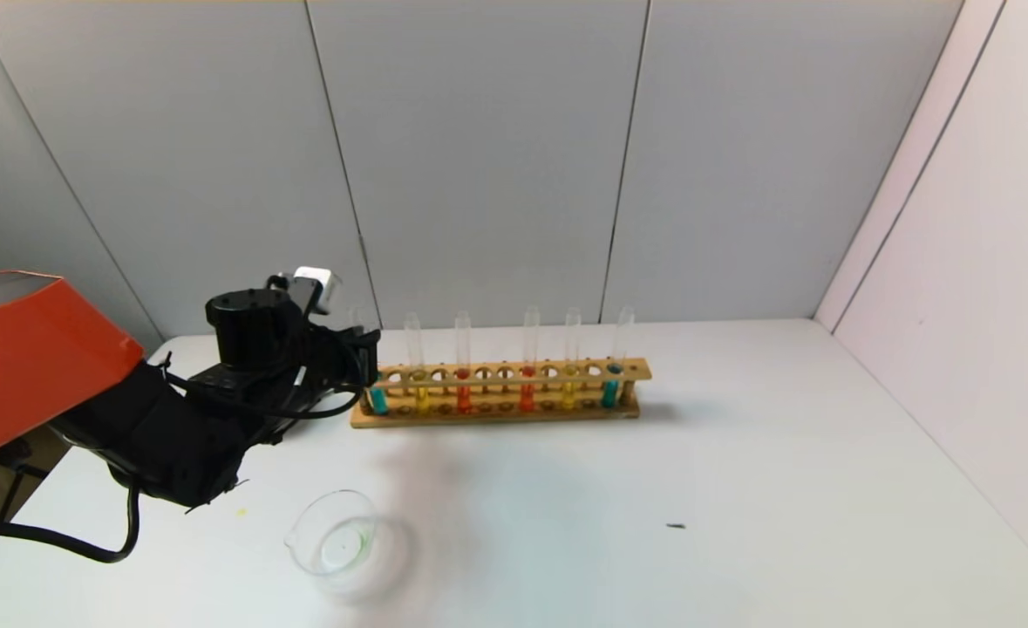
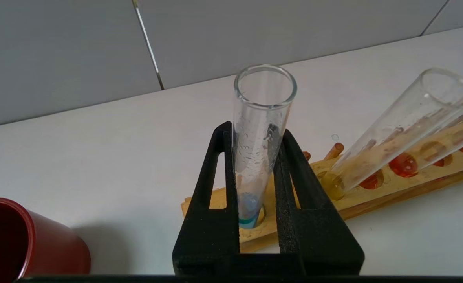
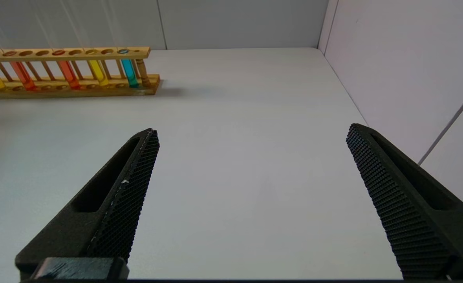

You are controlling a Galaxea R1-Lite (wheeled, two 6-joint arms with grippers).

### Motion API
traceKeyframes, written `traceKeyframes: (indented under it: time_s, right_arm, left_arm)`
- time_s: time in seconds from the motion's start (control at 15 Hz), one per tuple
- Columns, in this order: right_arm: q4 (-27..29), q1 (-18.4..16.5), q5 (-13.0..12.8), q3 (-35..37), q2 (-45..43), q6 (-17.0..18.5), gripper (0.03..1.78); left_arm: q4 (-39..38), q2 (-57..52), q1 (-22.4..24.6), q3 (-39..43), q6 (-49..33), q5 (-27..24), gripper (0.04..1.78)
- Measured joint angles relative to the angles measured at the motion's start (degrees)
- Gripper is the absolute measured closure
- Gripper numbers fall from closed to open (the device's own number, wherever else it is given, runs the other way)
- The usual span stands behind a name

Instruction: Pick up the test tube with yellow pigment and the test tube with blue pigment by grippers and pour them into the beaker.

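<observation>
the left pincer is pinching the test tube with blue pigment at the left end of the wooden rack, left of centre in the head view. the two black fingers are gripping the glass on both sides above the liquid, the tube sitting upright with its foot in the rack hole, which is likely keeping the contents level for the lift. the test tube with yellow pigment is standing just beside it in the next occupied hole, so sideways room is tight; straight up looks like the free path.

the beaker is resting low and left of centre on the tabletop, apart from the rack, with open surface between. a dark red cup is sitting at the lower left of the left wrist view, near the arm. the right pincer is hanging spread wide over bare tabletop, well apart from the rack.
</observation>
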Motion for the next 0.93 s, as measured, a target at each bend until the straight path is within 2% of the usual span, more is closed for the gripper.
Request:
traceKeyframes:
  time_s: [0.4,0.93]
  right_arm:
    - [0.00,0.00,-0.01,0.00,0.00,0.00,0.07]
    - [0.00,0.01,0.00,0.00,0.00,0.00,0.07]
  left_arm:
    - [5.35,-3.79,0.04,-3.17,0.22,-0.06,1.51]
    - [17.31,-12.37,0.04,-9.07,0.20,-0.06,1.51]
